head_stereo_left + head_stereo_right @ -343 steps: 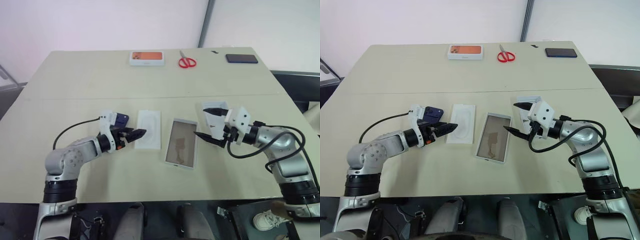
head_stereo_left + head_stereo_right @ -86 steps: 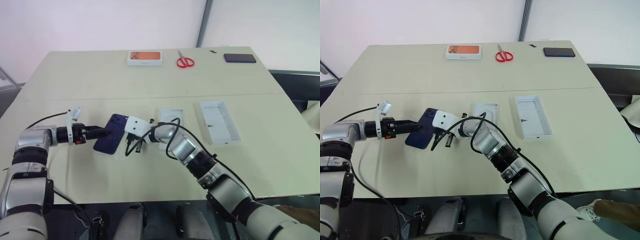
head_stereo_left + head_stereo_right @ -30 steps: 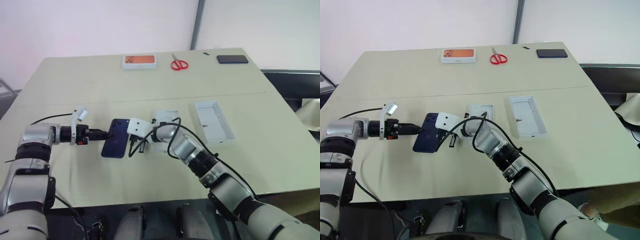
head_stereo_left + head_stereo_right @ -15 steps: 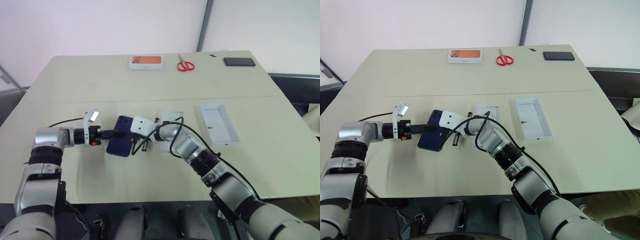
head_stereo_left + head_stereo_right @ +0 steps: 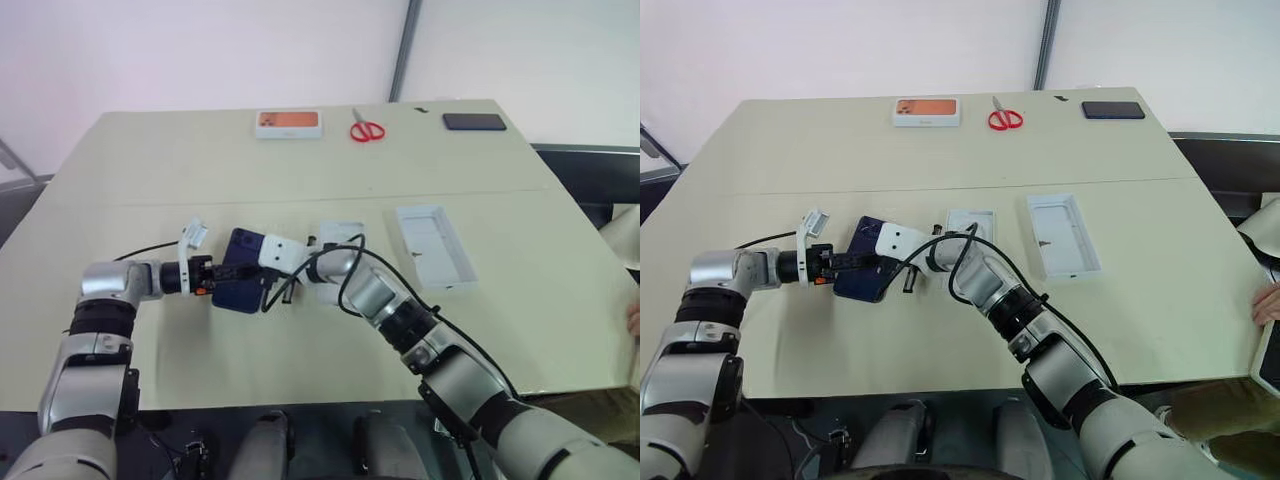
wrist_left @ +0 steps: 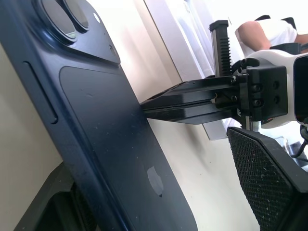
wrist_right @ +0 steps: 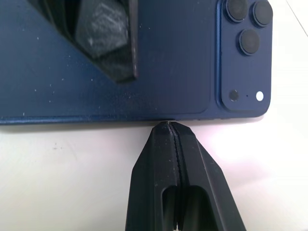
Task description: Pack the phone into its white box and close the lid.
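The left gripper [image 5: 232, 272], jaws spread, had edged in around the phone [image 5: 241, 285]; the right gripper [image 7: 168, 126], pinched shut, braced its edge — pickup looked imminent.

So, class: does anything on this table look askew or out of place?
Yes. The phone is not lying flat; it is tilted, one long edge raised, between the left gripper and the shut right gripper. The white box sits beside it.
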`<state>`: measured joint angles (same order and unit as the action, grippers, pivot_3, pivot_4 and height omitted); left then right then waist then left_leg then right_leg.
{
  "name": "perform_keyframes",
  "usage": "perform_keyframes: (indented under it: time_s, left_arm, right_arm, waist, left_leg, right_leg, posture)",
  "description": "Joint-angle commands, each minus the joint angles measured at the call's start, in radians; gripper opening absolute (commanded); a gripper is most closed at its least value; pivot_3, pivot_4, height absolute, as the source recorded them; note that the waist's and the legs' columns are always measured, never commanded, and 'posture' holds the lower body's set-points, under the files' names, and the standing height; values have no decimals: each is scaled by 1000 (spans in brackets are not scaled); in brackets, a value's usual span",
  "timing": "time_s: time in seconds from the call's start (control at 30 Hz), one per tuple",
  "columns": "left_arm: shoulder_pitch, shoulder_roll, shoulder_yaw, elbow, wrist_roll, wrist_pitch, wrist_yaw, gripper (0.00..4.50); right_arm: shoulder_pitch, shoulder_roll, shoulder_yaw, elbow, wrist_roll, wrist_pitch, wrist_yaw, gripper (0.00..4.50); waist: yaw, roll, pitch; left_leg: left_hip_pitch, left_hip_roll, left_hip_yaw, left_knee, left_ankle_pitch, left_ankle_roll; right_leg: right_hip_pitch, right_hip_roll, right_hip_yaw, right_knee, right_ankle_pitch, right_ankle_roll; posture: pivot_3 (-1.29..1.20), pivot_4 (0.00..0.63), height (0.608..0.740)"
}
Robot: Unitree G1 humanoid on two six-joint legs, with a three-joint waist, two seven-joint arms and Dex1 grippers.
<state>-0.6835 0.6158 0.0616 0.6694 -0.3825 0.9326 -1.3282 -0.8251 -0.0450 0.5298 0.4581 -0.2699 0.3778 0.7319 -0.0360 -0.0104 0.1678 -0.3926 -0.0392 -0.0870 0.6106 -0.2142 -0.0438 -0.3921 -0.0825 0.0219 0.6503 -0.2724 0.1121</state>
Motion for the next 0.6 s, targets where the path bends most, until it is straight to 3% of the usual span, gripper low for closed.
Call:
perform_keyframes:
  time_s: [0.03,0.23,0.33,0.47,0.6]
  left_arm:
    - [-1,27,-4,40,12,-12,13,3916]
    - [0,36,7,58,-19,12,0,3916]
    - [6,33,2,53,-22,12,9,3036]
    - [20,34,2,31,-35,22,7,1016]
    - [35,43,1,13,-46,32,6,1016]
  right_arm:
    - [-9,9,4,-5,-4,-11,-1,21]
    - [-5,11,8,-12,-5,-12,0,21]
    - [-3,11,9,-17,-5,-12,1,0]
    - [-2,8,9,-16,-6,-16,2,0]
    - [0,8,9,-18,-6,-15,1,0]
  waist:
    - [-8,0,0]
    - [-10,0,0]
    - [-10,-1,0]
    - [-11,-2,1]
    - [-11,-2,2]
  left_leg:
    - [0,0,0,0,0,0]
    - [0,1,0,-1,0,0]
    - [0,1,0,-1,0,0]
    - [-2,1,0,-2,0,0]
    - [-3,1,0,-2,0,0]
  right_leg:
    - [0,0,0,0,0,0]
    - [-1,1,0,1,0,0]
    - [-2,1,0,1,0,0]
    - [-4,1,1,0,0,0]
    - [-5,1,2,1,0,0]
  posture:
    - [0,150,740]
    - [0,150,740]
    - [0,150,740]
    - [0,150,740]
    - [0,150,740]
